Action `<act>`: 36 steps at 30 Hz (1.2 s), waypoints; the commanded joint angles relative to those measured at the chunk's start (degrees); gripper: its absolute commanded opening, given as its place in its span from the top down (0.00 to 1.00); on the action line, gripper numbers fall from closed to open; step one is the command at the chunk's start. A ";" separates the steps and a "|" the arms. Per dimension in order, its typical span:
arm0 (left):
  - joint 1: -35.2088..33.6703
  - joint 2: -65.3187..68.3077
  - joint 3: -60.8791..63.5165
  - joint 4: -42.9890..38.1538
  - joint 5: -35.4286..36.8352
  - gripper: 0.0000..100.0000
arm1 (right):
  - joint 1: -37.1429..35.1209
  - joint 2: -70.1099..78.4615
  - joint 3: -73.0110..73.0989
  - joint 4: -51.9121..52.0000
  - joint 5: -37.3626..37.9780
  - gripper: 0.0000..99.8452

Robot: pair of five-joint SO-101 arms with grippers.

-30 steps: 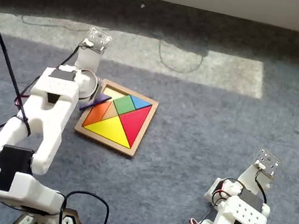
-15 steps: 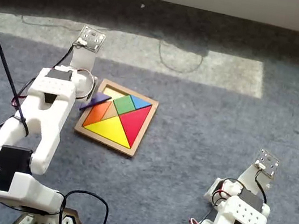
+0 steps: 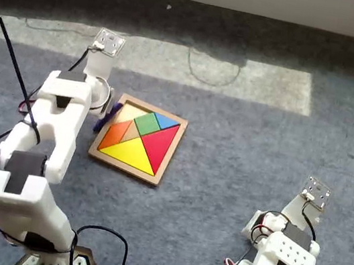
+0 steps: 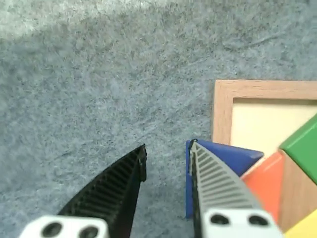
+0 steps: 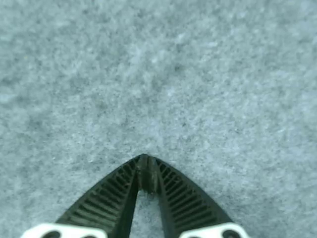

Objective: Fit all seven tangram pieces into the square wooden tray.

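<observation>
Beside one corner of the square wooden tray (image 4: 222, 111), the left end effector (image 4: 167, 147) gapes, one finger half-hiding a blue triangular piece (image 4: 228, 154); the right end effector (image 5: 144, 161) is pinched closed.

We see the tray (image 3: 123, 168) on the carpet (image 3: 245, 130), left of the middle, with six pieces (image 3: 139, 145) lying inside it. The seventh piece (image 4: 233, 154) lies across the tray's left rim, near its far left corner. The left gripper (image 4: 167, 151) hangs over that rim. The right gripper (image 5: 143, 159) is at the near right, well apart.
</observation>
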 commanded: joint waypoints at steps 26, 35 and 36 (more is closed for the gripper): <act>6.11 -5.67 0.48 3.34 -0.79 0.84 | 0.84 -0.40 0.13 -0.40 0.53 1.00; 7.16 -9.80 6.02 0.18 -4.57 0.84 | 0.75 -0.40 0.13 -0.40 0.53 1.00; 6.64 -9.80 5.93 0.09 -3.52 0.84 | 0.75 -0.40 0.13 -0.40 0.53 1.00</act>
